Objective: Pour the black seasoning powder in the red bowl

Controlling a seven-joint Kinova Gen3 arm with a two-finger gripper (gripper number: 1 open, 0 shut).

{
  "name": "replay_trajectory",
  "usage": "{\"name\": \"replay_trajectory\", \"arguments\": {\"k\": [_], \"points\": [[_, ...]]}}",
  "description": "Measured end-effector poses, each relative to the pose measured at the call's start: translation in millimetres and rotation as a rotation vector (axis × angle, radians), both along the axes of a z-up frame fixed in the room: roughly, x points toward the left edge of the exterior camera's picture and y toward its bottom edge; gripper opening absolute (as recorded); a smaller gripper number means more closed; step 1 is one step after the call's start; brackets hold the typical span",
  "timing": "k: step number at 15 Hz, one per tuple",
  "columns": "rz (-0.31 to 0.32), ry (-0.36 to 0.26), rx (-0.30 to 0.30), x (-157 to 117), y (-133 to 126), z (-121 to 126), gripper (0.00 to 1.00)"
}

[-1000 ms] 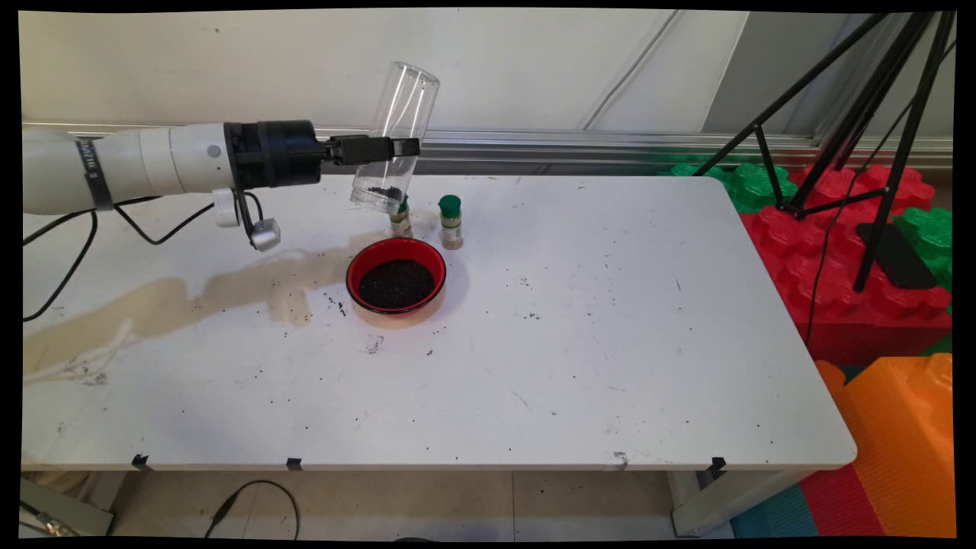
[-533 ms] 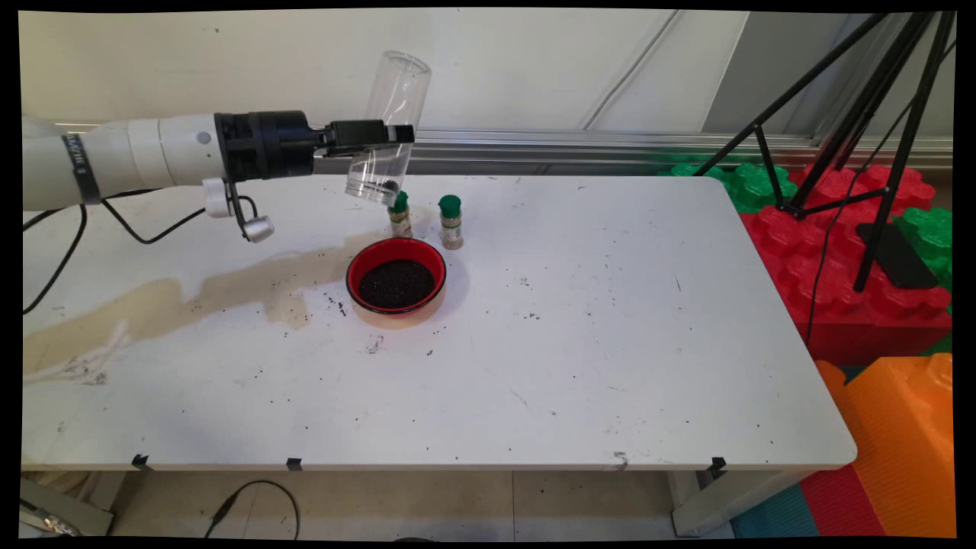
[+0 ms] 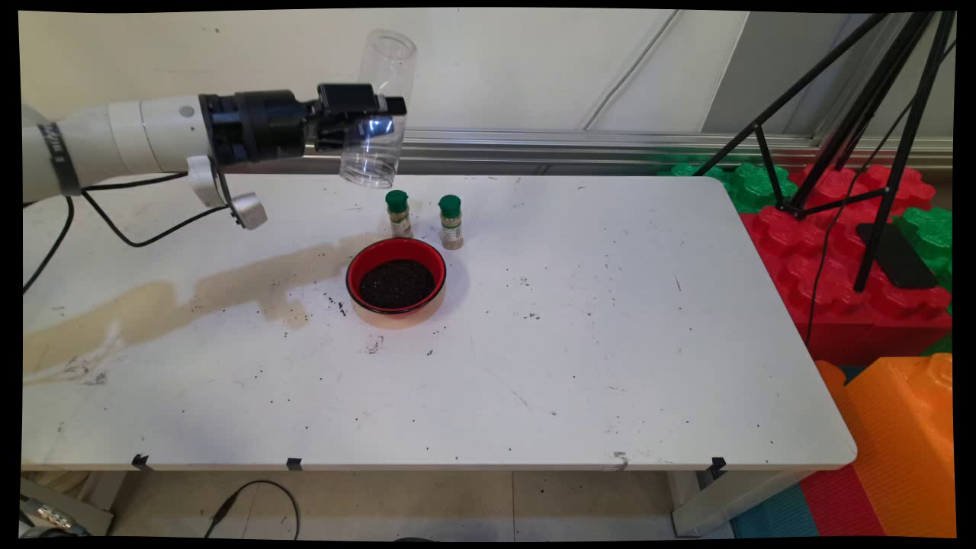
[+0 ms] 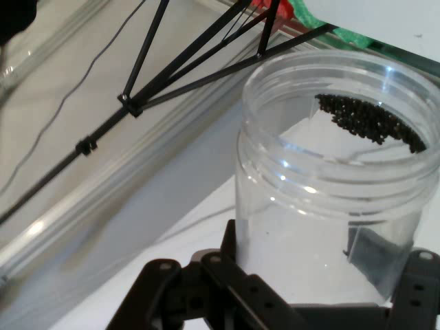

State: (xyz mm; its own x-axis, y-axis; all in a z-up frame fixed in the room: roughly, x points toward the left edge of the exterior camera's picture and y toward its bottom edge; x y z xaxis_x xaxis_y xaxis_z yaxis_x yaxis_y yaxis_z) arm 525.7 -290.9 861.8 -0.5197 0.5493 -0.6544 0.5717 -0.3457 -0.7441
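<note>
Our claw (image 3: 374, 126) squeezes the clear jar (image 3: 376, 114), high over the desk (image 3: 610, 343), behind the red bowl (image 3: 396, 284) and two green-capped bottles (image 3: 397, 213). A few dark grains (image 4: 371, 120) sit inside it. We should hold tight and move slowly so nothing spills.

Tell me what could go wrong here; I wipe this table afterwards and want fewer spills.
The gripper holds the clear jar tilted in the air, open mouth down, with dark grains at its rim; these could drop outside the red bowl. The jar hangs above and behind two green-capped spice bottles, so coming down it might knock them over.
</note>
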Motion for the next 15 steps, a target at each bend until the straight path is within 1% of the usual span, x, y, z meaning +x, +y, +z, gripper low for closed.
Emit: {"name": "replay_trajectory", "arguments": {"k": [5,9,12,15], "points": [[0.063,0.123,0.123,1,5,12,0.00],[0.104,0.199,0.198,0,7,21,0.00],[0.125,0.262,0.250,-4,7,28,0.00],[0.139,0.329,0.317,-10,4,33,0.00]]}}
